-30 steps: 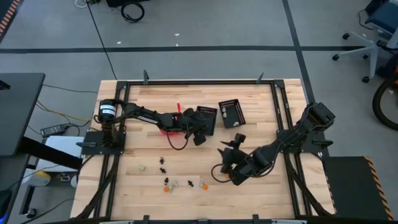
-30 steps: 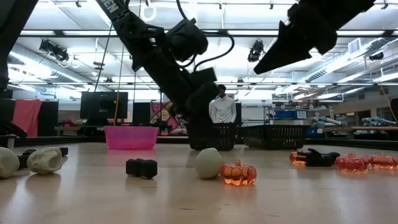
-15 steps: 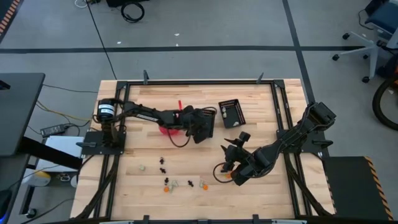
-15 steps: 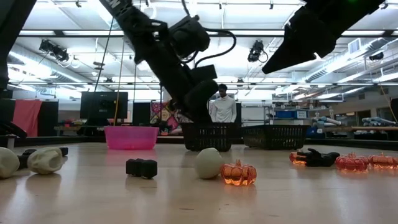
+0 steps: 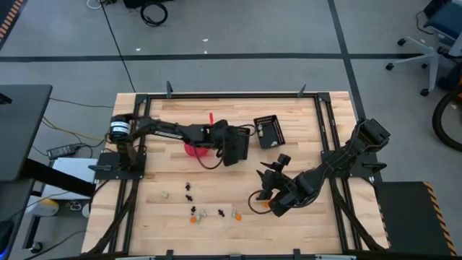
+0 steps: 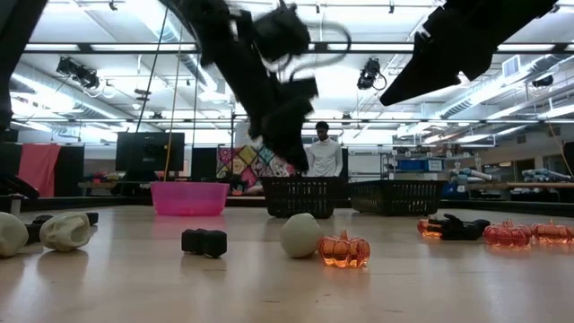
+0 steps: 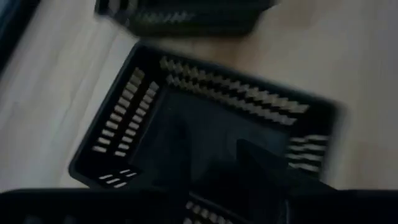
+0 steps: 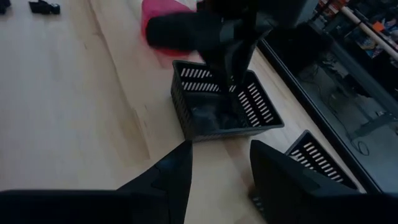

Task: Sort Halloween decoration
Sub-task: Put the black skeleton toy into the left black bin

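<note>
The left gripper (image 5: 232,146) hangs over the near black basket (image 5: 237,141) with its fingers partly apart, but its wrist view is smeared and dark, so whether they hold anything cannot be told. That view looks down into the basket (image 7: 205,130), whose floor is too dim to show any contents. The right gripper (image 5: 268,177) is raised above the table's right half with its two fingers (image 8: 168,177) spread apart and nothing between them; past them its wrist view shows the same basket (image 8: 221,109) with the left arm reaching down into it. The Halloween decoration (image 5: 198,206) lies scattered on the wood well apart from the left gripper, toward the table's front edge, with one orange piece (image 5: 265,204) just beside the right gripper, partly under that arm. In the low view a pale ball (image 6: 301,235) and an orange pumpkin (image 6: 345,249) sit side by side, a black piece (image 6: 204,241) to their left. The pink bowl (image 5: 193,149) is mostly covered by the left arm. A second black basket (image 5: 268,131) sits nearby, and a person (image 6: 322,157) stands far behind the table.
</note>
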